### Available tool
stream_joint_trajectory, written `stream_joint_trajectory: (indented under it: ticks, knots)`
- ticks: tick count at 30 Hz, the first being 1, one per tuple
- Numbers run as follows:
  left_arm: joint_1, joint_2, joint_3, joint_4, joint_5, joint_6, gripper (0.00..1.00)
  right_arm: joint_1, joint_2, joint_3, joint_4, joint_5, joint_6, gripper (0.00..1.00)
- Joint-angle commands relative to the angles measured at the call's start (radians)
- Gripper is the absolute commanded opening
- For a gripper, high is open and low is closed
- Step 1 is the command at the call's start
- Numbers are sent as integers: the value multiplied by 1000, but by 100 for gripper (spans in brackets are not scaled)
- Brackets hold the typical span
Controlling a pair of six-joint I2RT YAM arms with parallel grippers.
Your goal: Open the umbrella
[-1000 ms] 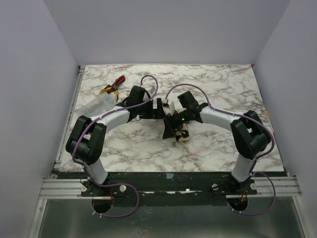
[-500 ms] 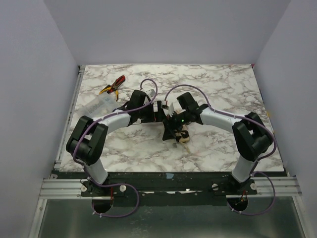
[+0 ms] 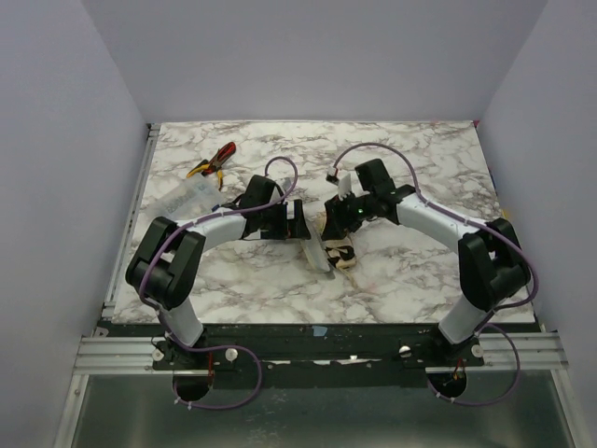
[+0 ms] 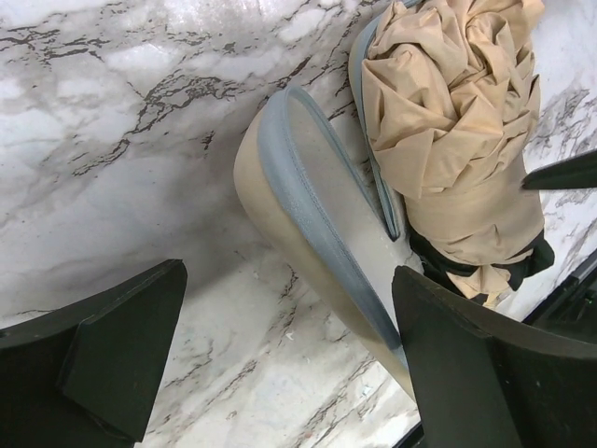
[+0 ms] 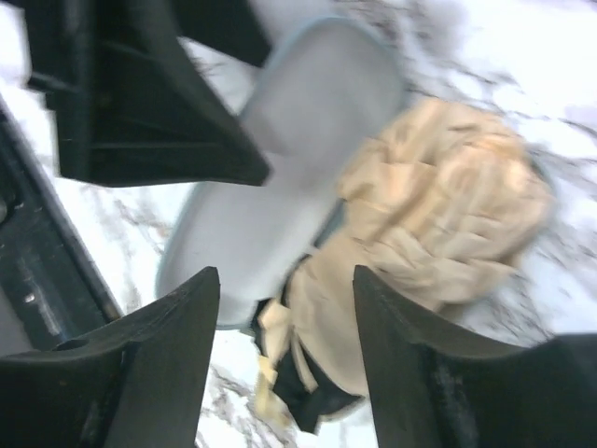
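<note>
The umbrella [image 3: 341, 248] lies folded on the marble table, a crumpled beige-tan bundle with black fabric at its near end. It rests in an open beige clamshell case with grey-blue lining [image 3: 314, 254]. In the left wrist view the umbrella [image 4: 457, 121] lies right of the case lid [image 4: 308, 205]. My left gripper [image 3: 297, 222] [image 4: 289, 373] is open, the lid's edge running beside its right finger. My right gripper [image 3: 341, 209] [image 5: 289, 373] is open and empty, above the umbrella [image 5: 438, 215]. Shaft and handle knob are hidden.
Red-and-yellow pliers [image 3: 213, 161] lie at the back left. A clear plastic item [image 3: 187, 198] lies near the table's left edge [image 3: 140, 205]. Purple-grey walls enclose the table on three sides. The two grippers are close together at mid-table.
My right gripper has pulled back and to the right, still above the umbrella. The case now lies open with the beige bundle showing. My left gripper has shifted slightly lower.
</note>
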Motion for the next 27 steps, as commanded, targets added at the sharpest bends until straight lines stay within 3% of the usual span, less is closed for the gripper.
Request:
stream_joint_trajectory:
  ticks: [1,7,12,21,24,27]
  knots:
    - [8,-27,-15,-13,18,16,93,-7,-71,-21,-23,229,100,56]
    - [13,-29,-26,0,19,16,92,-5,-86,-99,12,286,142,53]
    - [12,-37,-44,19,23,9,93,6,-52,-125,60,368,186,61]
    - [12,-46,-46,35,-5,15,93,42,69,-112,92,421,234,60]
    - [12,-39,-38,23,-8,29,93,42,95,-113,76,502,232,43]
    - [12,-34,-27,21,-7,39,93,34,98,-113,73,572,219,11]
